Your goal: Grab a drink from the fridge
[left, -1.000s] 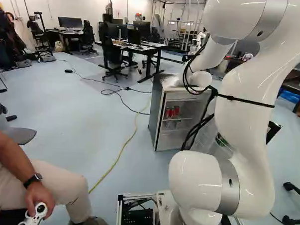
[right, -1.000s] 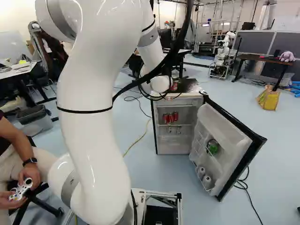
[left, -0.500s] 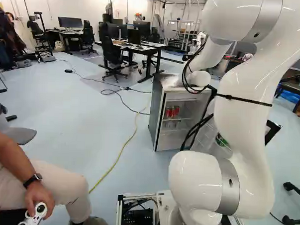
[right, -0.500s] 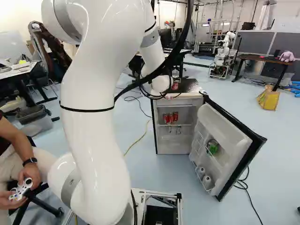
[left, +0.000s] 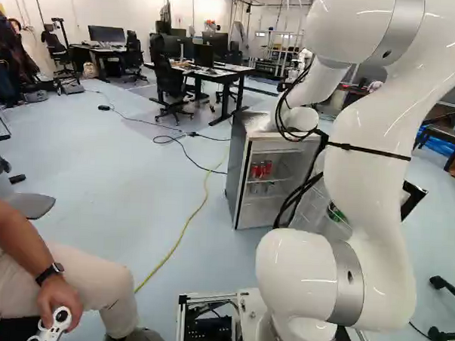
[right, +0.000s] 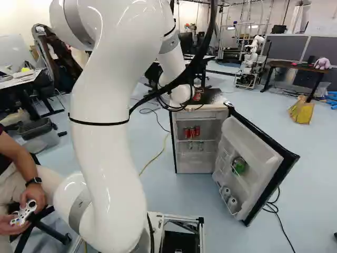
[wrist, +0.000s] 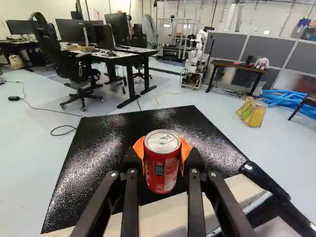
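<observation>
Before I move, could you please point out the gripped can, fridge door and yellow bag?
Gripped can point(wrist: 163, 178): wrist view, red side.
Fridge door point(right: 251, 144): right base view, upper inner face.
Yellow bag point(right: 302, 112): right base view, visible side.

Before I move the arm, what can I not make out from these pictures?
Underside of the red can: turned away in the wrist view; whether it touches the fridge top, unclear.
Gripper: behind the arm in the left base view.
Green thing in the fridge door: too small to name, right base view.
</observation>
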Robot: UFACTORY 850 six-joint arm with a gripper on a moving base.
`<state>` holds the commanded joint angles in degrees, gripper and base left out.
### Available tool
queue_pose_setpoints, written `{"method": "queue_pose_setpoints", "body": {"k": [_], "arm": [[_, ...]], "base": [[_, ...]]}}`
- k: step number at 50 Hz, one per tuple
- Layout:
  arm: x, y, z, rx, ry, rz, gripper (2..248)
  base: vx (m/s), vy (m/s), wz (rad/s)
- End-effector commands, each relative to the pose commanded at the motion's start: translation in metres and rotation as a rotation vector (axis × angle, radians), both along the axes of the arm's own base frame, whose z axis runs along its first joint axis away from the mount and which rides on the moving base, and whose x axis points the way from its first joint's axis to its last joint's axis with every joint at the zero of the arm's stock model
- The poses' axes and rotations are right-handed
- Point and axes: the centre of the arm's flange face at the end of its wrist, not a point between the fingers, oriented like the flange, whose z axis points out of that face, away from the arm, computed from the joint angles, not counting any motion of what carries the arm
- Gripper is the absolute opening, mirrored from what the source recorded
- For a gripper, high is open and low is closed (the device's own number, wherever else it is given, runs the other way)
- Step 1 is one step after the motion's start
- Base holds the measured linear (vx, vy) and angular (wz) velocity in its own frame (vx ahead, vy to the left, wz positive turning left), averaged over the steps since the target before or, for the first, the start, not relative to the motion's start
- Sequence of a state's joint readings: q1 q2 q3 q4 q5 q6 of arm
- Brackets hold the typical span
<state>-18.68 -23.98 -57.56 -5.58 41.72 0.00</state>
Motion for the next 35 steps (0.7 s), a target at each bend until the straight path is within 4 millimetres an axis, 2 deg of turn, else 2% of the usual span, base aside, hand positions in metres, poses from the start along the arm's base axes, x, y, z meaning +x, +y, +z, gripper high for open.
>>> {"method": "queue_pose_setpoints", "body": {"k": [35], "arm": [[0.0000,0.0000,0.0000,0.000,0.000,0.000,91]], "base": [[0.000,0.000,0.000]]}}
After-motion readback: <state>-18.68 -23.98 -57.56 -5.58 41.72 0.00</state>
